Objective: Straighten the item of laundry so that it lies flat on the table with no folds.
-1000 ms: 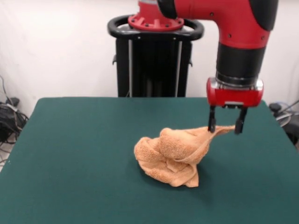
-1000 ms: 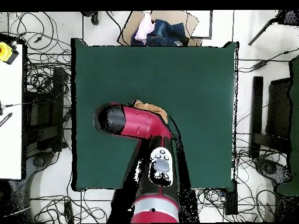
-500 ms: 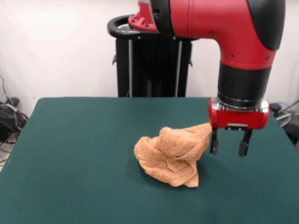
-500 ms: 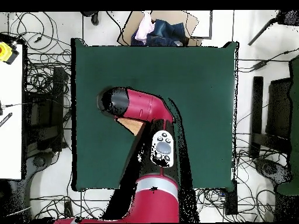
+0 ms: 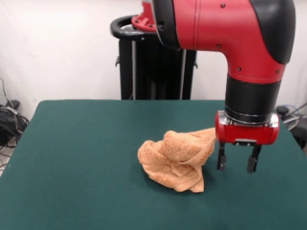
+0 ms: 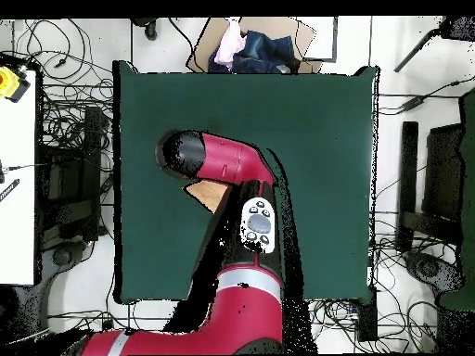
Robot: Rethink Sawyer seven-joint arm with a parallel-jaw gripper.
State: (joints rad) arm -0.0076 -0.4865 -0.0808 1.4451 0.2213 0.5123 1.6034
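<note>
While towel (image 5: 175,160) sits bunched mid-surface (image 5: 86,143), your claw (image 5: 236,163) is released.
Claw hangs just beside the towel's raised flap, toward the surface's right edge.

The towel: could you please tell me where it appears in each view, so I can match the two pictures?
Front view: the towel lies crumpled at the centre of the green table, just left of the open tool.
Overhead view: only a tan corner shows, left of centre, under the red arm.
Shared landmark: the red arm.
</note>
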